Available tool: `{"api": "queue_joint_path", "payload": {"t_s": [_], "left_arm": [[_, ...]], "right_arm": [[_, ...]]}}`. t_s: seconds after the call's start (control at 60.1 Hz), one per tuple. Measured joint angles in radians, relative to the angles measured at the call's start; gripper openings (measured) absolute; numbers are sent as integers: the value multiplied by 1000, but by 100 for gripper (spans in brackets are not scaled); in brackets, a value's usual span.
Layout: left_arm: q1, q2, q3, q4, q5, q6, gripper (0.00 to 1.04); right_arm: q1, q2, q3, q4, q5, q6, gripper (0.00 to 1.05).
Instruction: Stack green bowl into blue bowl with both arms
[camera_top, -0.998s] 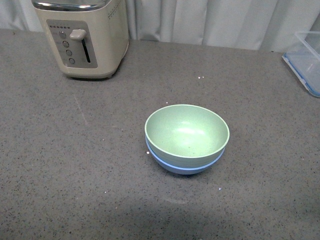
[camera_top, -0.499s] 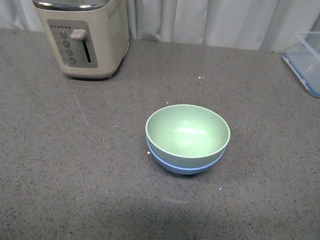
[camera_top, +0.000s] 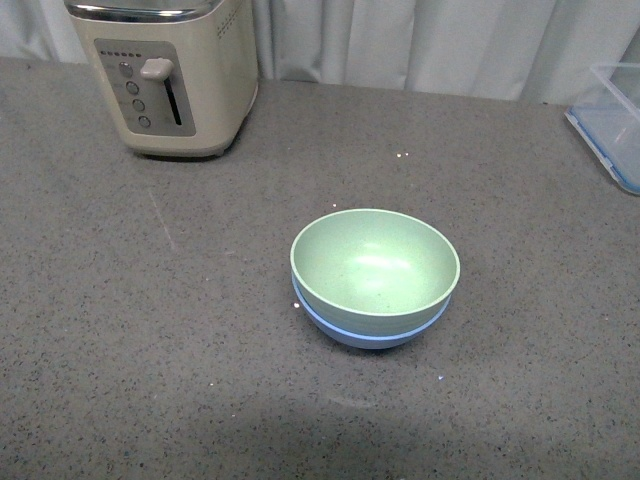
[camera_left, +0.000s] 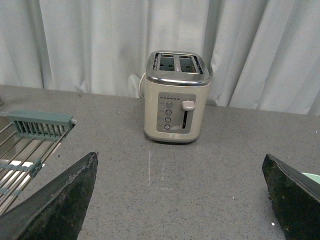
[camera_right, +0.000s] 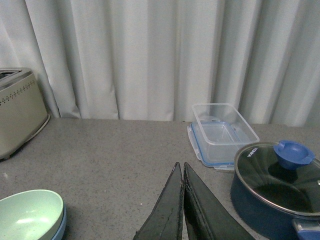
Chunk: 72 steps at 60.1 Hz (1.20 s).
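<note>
The pale green bowl (camera_top: 374, 265) sits nested inside the blue bowl (camera_top: 370, 333) in the middle of the grey counter; only a thin blue rim and base show beneath it. The right wrist view shows the stacked green bowl (camera_right: 27, 220) with the blue bowl (camera_right: 61, 227) edging out under it. My right gripper (camera_right: 181, 166) is shut with nothing in it, well off to the side of the bowls. My left gripper (camera_left: 180, 157) is open wide over bare counter, holding nothing. Neither arm appears in the front view.
A cream toaster (camera_top: 165, 75) stands at the back left. A clear container with a blue rim (camera_top: 612, 120) lies at the right edge. The right wrist view shows a dark blue pot with a glass lid (camera_right: 277, 187). A dish rack (camera_left: 25, 145) is in the left wrist view.
</note>
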Motion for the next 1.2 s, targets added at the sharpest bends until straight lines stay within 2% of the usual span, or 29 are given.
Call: {"api": "queue_joint_path", "payload": {"t_s": [0.166,0.283,0.699,0.932,1.015,1.115,1.198], "left_arm": [[0,0,0,0,0,0,98],[0,0,0,0,0,0,98],[0,0,0,0,1,0,98],[0,0,0,0,1,0,98],[0,0,0,0,1,0,98],[0,0,0,0,1,0,98],[0,0,0,0,1,0,98]], "right_arm": [[0,-39,0,-39,0,0,1],[0,-176,0,-208,-1,0,1],[0,-207,0,-216,-3,-1,2],[0,-208,0,-216,-3,0,40],[0,-206,0,-217,-3,-1,58],[0,-208,0,-217,-3,0,85],[0,-208,0,-217,-3,0,98]]}}
